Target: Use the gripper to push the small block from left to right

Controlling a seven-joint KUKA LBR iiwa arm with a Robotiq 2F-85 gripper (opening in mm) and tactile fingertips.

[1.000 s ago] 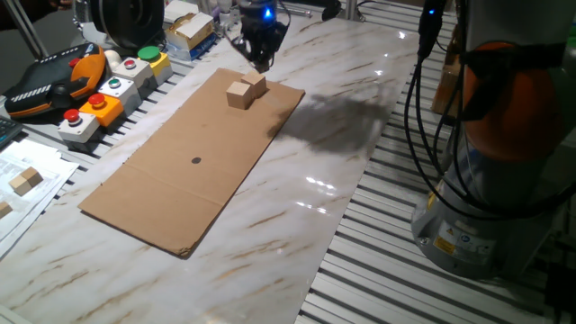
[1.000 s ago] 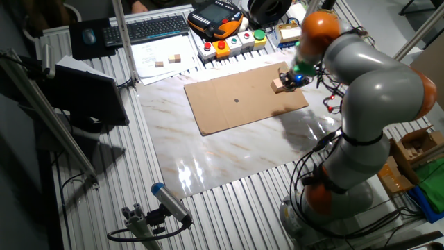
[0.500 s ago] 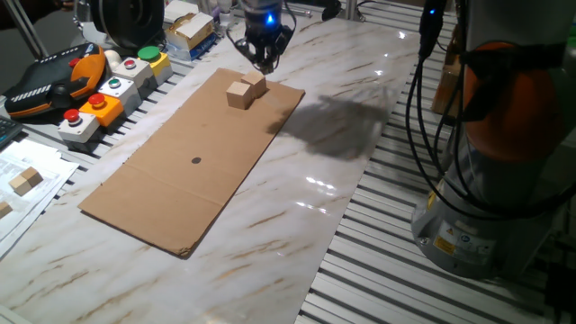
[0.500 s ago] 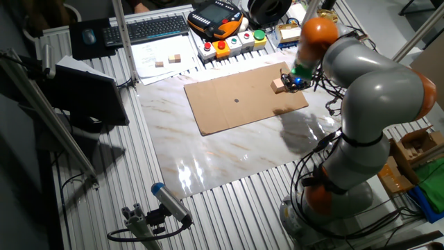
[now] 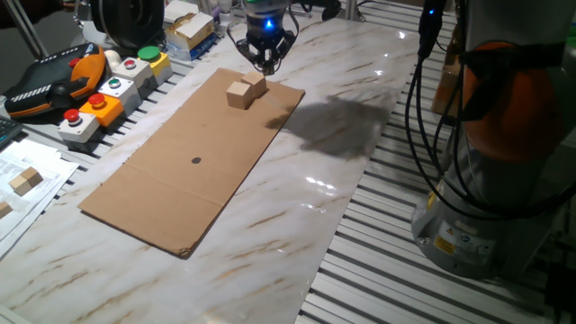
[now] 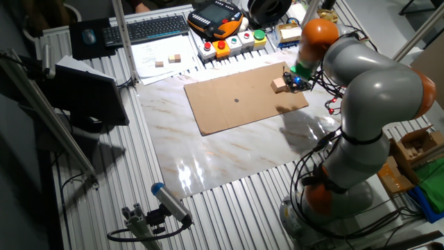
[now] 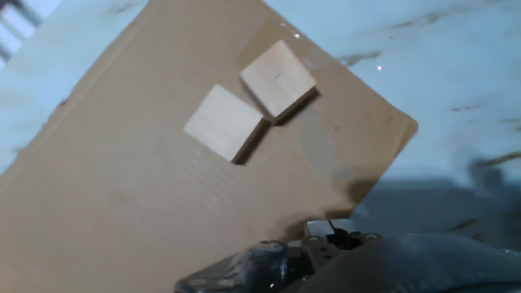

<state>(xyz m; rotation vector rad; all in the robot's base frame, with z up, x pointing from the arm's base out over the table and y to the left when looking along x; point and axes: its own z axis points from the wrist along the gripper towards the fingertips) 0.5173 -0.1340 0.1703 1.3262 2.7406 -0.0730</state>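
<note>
Black short-fingered pincer with a glowing blue light above, raised over the far corner of a flat brown cardboard sheet lying on the white marbled worktop. Fingers hanging clear of everything, nothing held; fully closed. 2 small pale wooden blocks on the cardboard near that corner, touching each other at 1 corner: the far wooden block just below and beside the fingertips, the near wooden block next to it, further from the pincer. Seen in the hand view as 2 pale squares, far wooden block and near wooden block, lying ahead of the pincer and apart from it. In the other fixed view, pincer just beside the blocks at the sheet's edge. Which of the 2 is the task's small block cannot be told.
</note>
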